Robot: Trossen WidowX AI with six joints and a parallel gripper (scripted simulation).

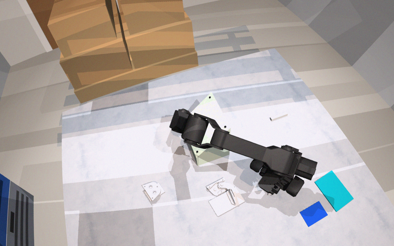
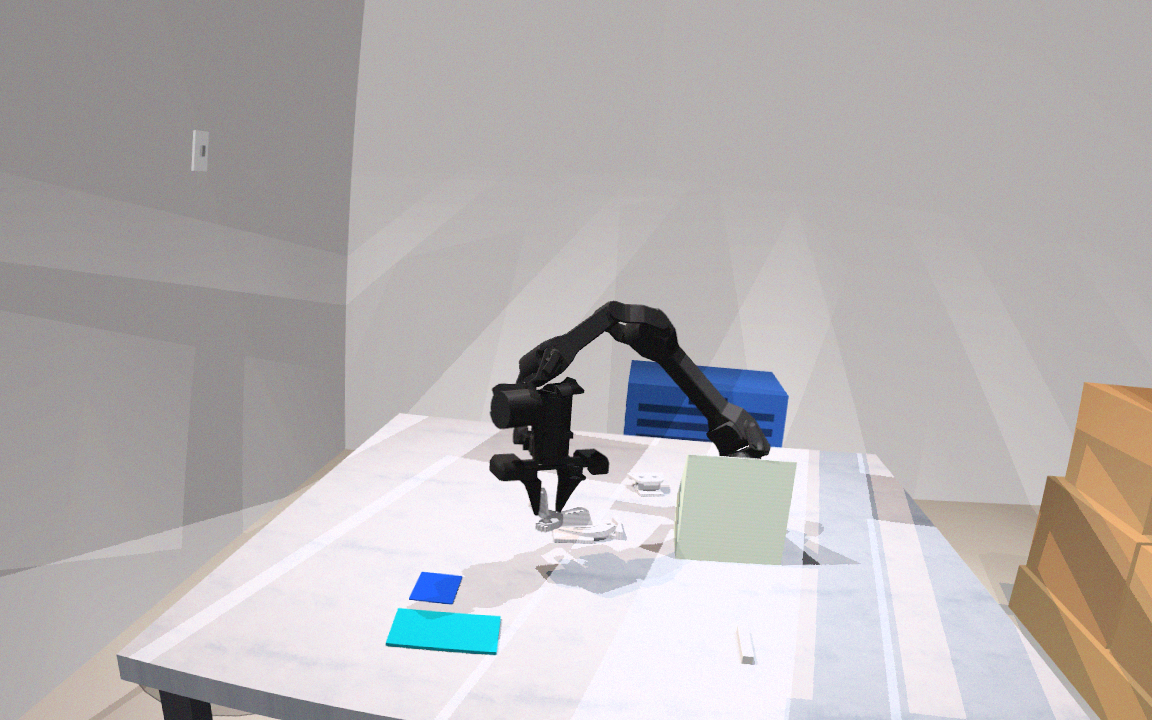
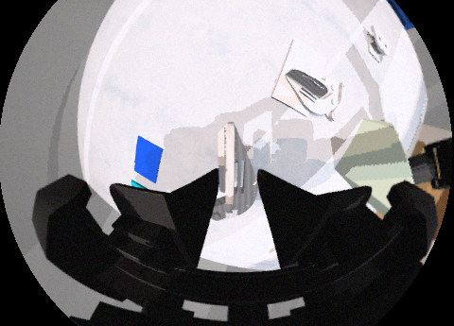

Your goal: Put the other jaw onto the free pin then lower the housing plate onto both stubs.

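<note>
in the wrist view's lower middle, the gripper [image 1: 269, 193] [image 2: 550, 512] [image 3: 238, 174] has its fingers closed on the loose white jaw [image 2: 550, 521] [image 3: 232, 170], held above the table [image 2: 294, 573]. the assembly with the mounted jaw [image 1: 232, 196] [image 2: 598, 531] [image 3: 307, 87] sits right of it there, upper right of the frame. the housing plate [image 1: 153, 190] [image 2: 648, 485] [image 3: 376, 44], apparently the separate white piece, lies nearer the upper right corner.

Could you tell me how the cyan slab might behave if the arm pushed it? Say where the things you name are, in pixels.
The cyan slab [image 1: 333, 190] [image 2: 444, 632] looks flat-faced and straight-edged, so probably stiff. Lying flat and thin, it would likely slide rather than tip or roll.
</note>
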